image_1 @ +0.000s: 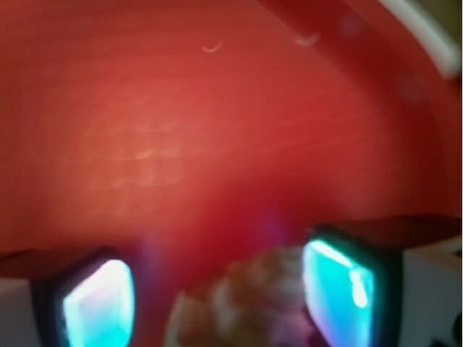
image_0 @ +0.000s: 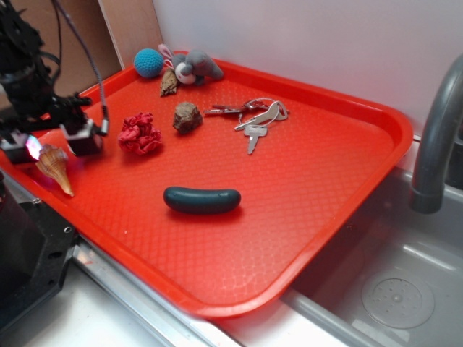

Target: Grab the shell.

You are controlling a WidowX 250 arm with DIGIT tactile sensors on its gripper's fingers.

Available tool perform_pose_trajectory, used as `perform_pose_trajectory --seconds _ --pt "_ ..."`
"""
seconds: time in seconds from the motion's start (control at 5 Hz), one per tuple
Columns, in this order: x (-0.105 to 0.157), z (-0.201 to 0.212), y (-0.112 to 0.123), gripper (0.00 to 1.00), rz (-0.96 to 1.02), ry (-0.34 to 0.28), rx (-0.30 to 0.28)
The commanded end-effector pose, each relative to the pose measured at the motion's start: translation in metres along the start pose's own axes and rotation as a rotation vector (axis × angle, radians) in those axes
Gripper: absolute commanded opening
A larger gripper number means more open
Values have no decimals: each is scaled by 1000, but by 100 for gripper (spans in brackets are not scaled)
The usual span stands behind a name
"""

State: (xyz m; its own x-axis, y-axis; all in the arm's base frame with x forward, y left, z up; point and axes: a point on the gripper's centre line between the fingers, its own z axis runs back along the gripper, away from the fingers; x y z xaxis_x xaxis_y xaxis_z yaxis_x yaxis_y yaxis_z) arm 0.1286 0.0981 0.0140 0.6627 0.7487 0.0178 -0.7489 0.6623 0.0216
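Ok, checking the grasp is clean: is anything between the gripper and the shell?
Nothing visible. The shell sits between the open gripper's pads, with only bare tray around it.

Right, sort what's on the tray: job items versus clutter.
Job: shell, gripper with jaws either side of it.
Clutter: ball, plush, cone piece, rock, keys, scrunchie, dark sausage shape.

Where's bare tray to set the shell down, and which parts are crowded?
Free: the wide stretch of tray right of the dark sausage-shaped piece and below the keys, plus the near strip in front of that piece. Crowded: the far corner with ball, plush, rock, scrunchie; gripper and shell fill the left edge.
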Motion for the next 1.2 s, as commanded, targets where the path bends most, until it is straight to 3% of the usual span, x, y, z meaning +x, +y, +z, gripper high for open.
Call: perform_pose_trajectory --seconds 0.0,0.2,0.4,0.6,0.8,1.0 --pt "-15 -11 0 0 46 45 30" --pt "-17 3 -7 0 55 54 14" --pt "-12 40 -26 0 -53 14 21" --pt "-14 91 -83 0 -284 -79 41" --pt "-46 143 -119 0 -484 -158 6" --pt "-57 189 -125 0 -588 -158 -5"
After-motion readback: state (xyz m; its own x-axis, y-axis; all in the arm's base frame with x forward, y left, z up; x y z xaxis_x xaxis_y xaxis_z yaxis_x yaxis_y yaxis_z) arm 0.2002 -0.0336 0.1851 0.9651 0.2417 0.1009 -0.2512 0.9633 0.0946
